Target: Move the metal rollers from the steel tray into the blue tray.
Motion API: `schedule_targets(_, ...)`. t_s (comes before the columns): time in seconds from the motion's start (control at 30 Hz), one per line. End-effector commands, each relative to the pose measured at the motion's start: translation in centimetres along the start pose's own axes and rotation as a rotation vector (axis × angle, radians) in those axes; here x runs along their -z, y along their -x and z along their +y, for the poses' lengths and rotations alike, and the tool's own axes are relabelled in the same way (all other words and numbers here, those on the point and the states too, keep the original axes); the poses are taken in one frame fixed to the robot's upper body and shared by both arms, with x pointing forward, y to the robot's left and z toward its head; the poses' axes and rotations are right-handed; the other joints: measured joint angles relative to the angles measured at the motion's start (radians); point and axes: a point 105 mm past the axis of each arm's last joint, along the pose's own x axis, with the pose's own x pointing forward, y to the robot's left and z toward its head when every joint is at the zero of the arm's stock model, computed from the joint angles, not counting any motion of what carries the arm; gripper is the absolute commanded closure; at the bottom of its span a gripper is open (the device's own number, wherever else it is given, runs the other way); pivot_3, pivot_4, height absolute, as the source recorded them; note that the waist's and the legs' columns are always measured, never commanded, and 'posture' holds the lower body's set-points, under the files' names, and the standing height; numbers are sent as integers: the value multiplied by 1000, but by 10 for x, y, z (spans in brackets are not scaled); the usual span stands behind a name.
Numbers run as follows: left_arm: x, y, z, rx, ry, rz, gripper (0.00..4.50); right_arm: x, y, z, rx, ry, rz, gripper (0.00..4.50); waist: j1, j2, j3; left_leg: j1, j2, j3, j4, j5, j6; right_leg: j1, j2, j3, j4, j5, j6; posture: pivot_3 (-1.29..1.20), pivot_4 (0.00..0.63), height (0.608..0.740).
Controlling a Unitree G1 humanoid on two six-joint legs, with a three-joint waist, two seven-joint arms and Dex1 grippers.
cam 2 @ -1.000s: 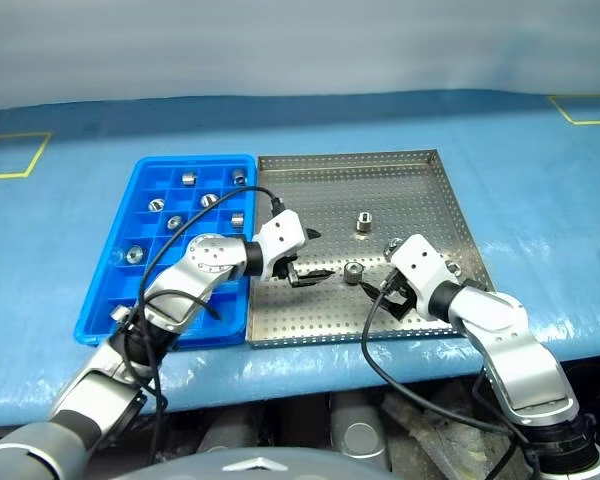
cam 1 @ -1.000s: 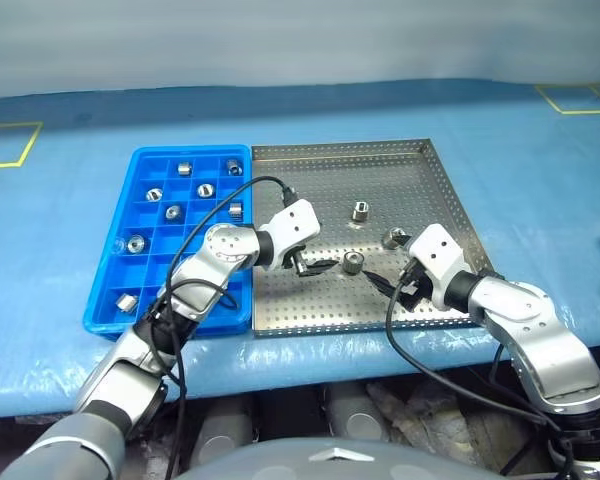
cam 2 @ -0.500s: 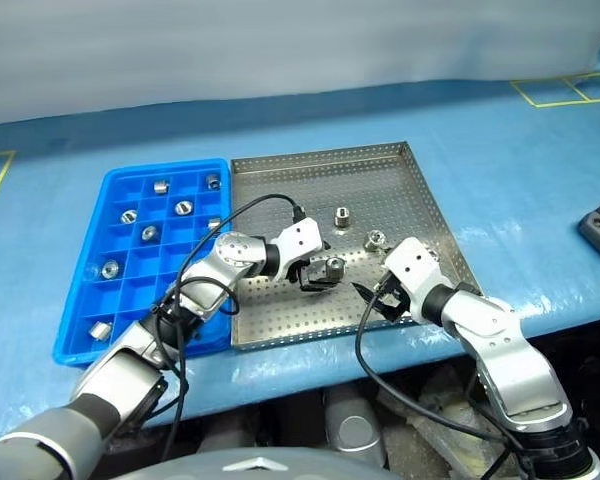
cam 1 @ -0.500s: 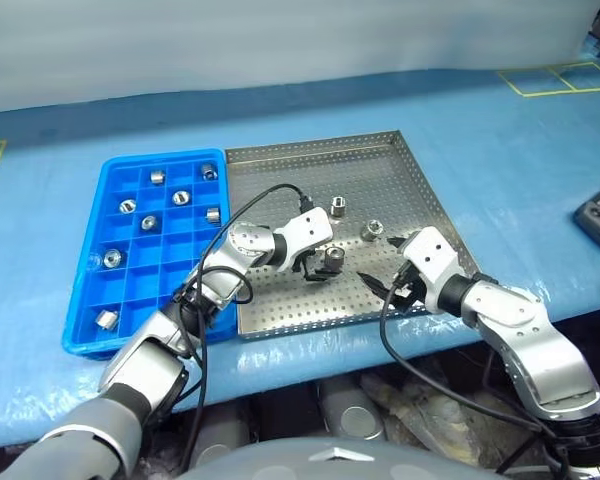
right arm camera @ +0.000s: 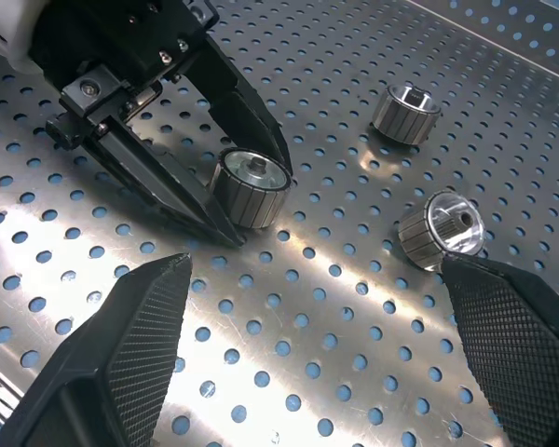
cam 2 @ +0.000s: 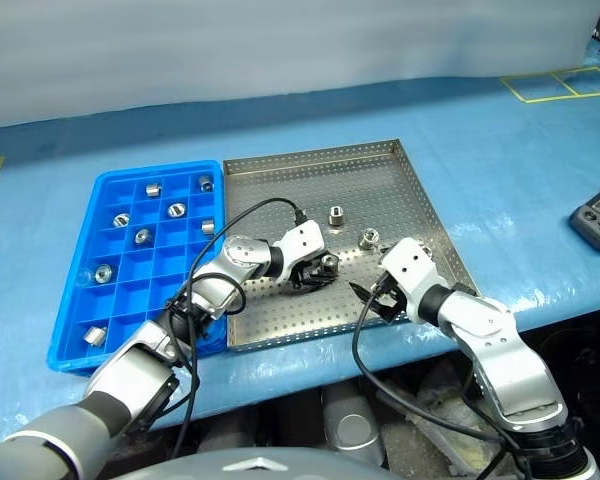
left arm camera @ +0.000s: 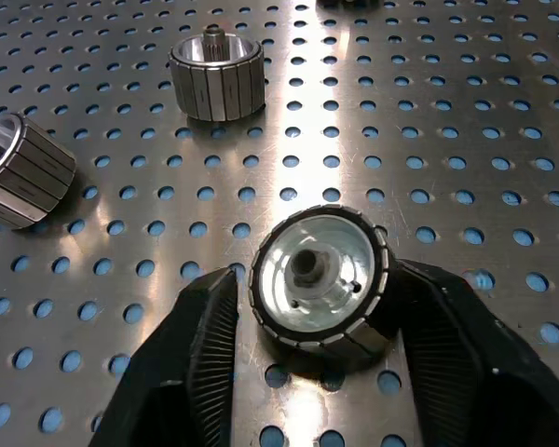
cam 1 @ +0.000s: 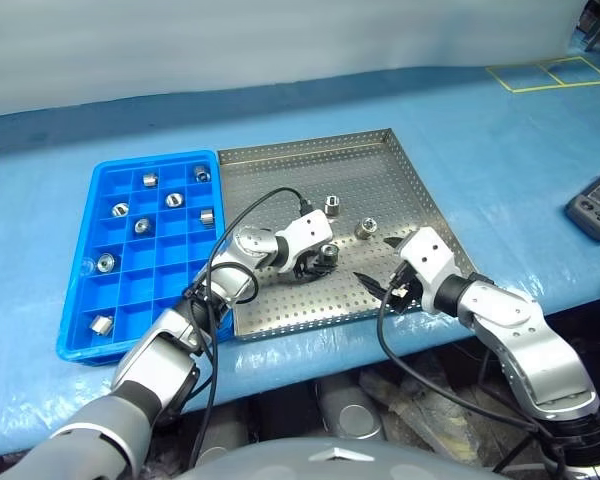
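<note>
While three metal rollers (cam 1: 327,251) are on the steel tray (cam 1: 280,310), the job stands a good way past half, by my reckoning. In the blue tray (cam 1: 75,345) I count eight rollers, each in its own square compartment: most in the far rows, one mid-tray near the outer wall, one alone in a near compartment. Many compartments are empty.

Of the three on steel, two stand loose toward the far right of my left jaws (left arm camera: 312,349), near each other but apart, untouched. The third stands between my left fingers (left arm camera: 214,358), on end with its hollow centre facing my wrist camera. The left jaws are partly drawn in around it: one finger looks to be touching or almost touching its ribbed side, and a narrow gap shows at the other, so I judge it bracketed and not yet firmly pinched. It rests on the perforated floor, not lifted.

My right jaws (right arm camera: 317,354) are spread wide and hold nothing, hovering low over the near right part of the steel tray, pointed toward the left jaws.

Left to do: close, carry, place; then the other two.
</note>
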Motion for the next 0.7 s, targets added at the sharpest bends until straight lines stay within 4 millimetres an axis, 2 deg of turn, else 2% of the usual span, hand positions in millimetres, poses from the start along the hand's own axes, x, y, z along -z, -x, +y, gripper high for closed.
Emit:
schedule_targets(0.03,-6,3,2,-5,0,-37,1566,-13,0,-2,6,39,-47,0,0,0,0,0,0,0,0,0,0,0,0,0,0,0,0,-318,150,740)
schedule_targets(0.2,-7,5,2,-5,10,-53,2634,-14,-3,0,-6,43,-54,0,-3,0,0,0,0,0,0,0,0,0,0,0,0,0,0,-318,150,740)
schedule_targets(0.53,-12,10,6,-45,15,-91,2630,-15,-5,2,-21,46,-60,0,-2,0,0,0,0,0,0,0,0,0,0,0,0,0,0,-302,150,740)
schedule_targets(0.7,-25,34,18,-136,27,-166,2630,-16,-9,6,-52,40,-70,0,2,0,0,0,0,0,0,0,0,-1,0,1,0,0,0,-268,150,740)
